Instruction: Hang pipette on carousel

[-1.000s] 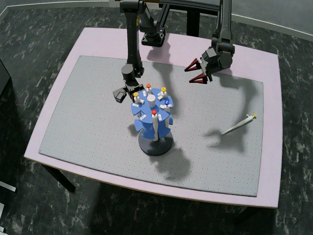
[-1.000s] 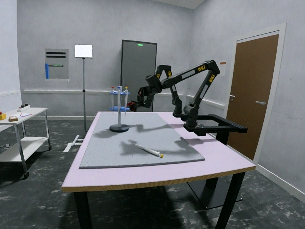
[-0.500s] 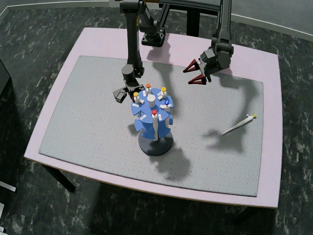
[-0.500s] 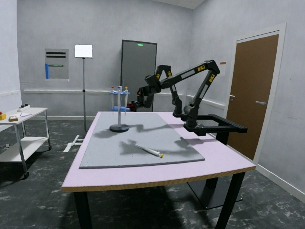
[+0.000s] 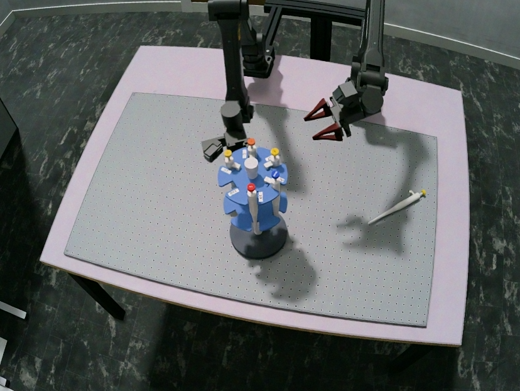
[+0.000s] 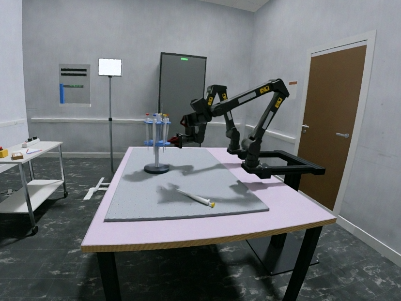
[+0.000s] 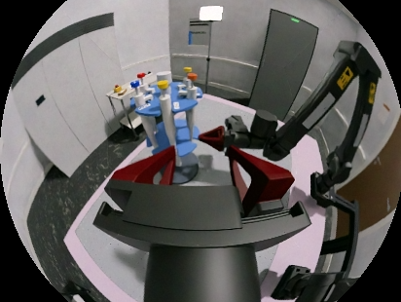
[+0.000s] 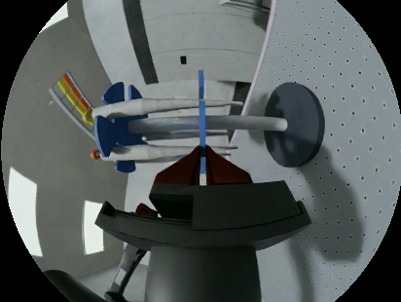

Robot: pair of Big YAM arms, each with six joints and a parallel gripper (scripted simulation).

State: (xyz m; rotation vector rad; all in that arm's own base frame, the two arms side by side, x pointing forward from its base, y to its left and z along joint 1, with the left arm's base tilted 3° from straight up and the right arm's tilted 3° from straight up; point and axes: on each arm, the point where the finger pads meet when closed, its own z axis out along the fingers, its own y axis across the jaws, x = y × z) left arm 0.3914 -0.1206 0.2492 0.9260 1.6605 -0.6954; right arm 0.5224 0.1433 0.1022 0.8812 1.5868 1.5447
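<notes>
Across the frame, pink worktop. Centre: blue carousel, pipettes hanging. Right tool clamped on its lower disc; left tool open, upper right in top view. Yellow-button hand pipette lying on pegboard, right side of top view, volume unreadable.

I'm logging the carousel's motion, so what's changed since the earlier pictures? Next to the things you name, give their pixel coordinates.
The carousel head [image 5: 243, 191] [image 6: 149, 122] [image 7: 167, 103] [image 8: 104, 136] turned slightly clockwise from above, the right gripper [image 6: 169, 140] [image 7: 198, 137] [image 8: 202, 149] moving with it, shut on the lower disc [image 5: 247, 222] [image 6: 151, 142] [image 8: 201, 112]. The loose pipette [image 5: 397, 208] [image 6: 194, 197] and carousel base [image 5: 258, 246] [image 6: 156, 168] [image 7: 185, 171] [image 8: 294, 124] stayed put.
</notes>
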